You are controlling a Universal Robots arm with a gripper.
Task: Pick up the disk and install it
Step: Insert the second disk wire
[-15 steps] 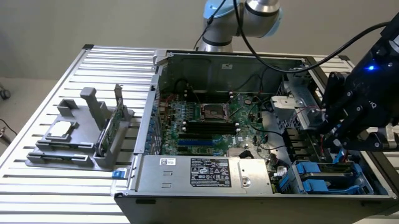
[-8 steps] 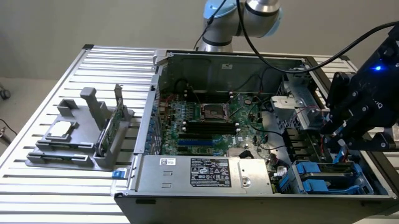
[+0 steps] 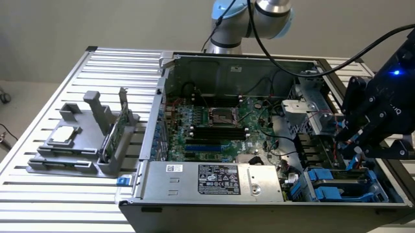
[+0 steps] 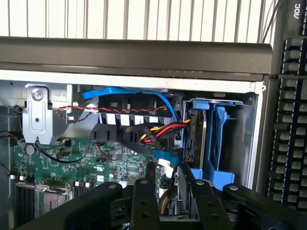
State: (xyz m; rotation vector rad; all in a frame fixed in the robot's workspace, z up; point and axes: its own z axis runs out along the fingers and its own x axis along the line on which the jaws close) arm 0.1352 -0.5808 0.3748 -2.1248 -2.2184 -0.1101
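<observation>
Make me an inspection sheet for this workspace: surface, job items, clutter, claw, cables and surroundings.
Surface: slatted metal table carrying an open computer case.
Job's things: disk on edge between blue rails in the case's drive bay.
Clutter: grey fixture beside the case, holding a small silver chip and a green card.
Grippers: claw open, holding nothing, near the drive bay.
Cables: blue, red, yellow and black wires bundled beside the disk.
Surroundings: keyboard outside the case.
</observation>
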